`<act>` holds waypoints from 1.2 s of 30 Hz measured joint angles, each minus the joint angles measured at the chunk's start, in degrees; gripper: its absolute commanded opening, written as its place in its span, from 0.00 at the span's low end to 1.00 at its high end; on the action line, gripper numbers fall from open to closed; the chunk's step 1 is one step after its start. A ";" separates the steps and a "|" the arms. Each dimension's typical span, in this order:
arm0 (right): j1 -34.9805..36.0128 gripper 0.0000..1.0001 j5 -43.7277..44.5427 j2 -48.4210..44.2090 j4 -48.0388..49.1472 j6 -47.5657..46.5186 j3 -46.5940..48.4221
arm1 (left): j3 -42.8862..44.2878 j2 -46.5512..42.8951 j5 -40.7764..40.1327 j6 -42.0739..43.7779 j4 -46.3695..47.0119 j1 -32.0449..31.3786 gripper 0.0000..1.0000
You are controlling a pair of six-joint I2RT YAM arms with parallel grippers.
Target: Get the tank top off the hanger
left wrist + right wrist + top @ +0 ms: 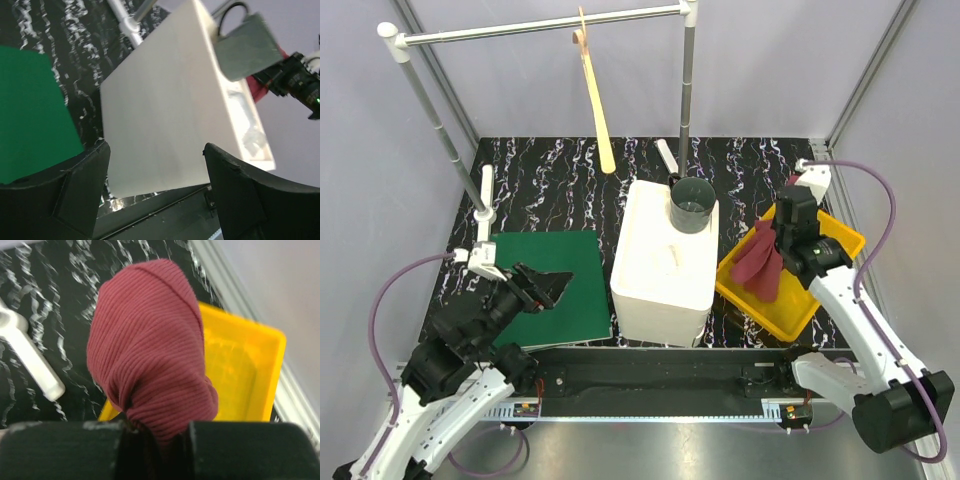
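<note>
The maroon tank top (760, 265) hangs bunched from my right gripper (782, 240) over the yellow tray (840, 240). In the right wrist view the ribbed cloth (150, 350) is pinched between my shut fingers (235, 450). The tan wooden hanger (595, 105) hangs bare from the grey rail (540, 27) at the back. My left gripper (548, 285) is open and empty above the green mat (545, 285); its fingers (240, 200) frame the white box.
A white box (665, 260) stands mid-table with a grey cup (692, 203) on its far end. The rail's posts (687, 90) stand at back left and back centre. The yellow tray also shows in the right wrist view (245, 375).
</note>
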 measured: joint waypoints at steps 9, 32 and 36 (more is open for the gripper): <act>-3.26 1.00 -5.31 -0.85 -4.61 15.93 -10.10 | -5.25 -0.72 -4.72 -3.13 -3.45 0.00 0.85; -3.30 1.00 -35.43 -27.63 -13.64 28.02 -20.44 | -14.95 -10.91 -5.16 -8.20 -3.56 0.00 0.90; -3.32 1.00 -36.89 -29.88 -13.44 28.63 -22.08 | -15.30 -11.30 -5.14 -8.96 -3.34 0.00 0.96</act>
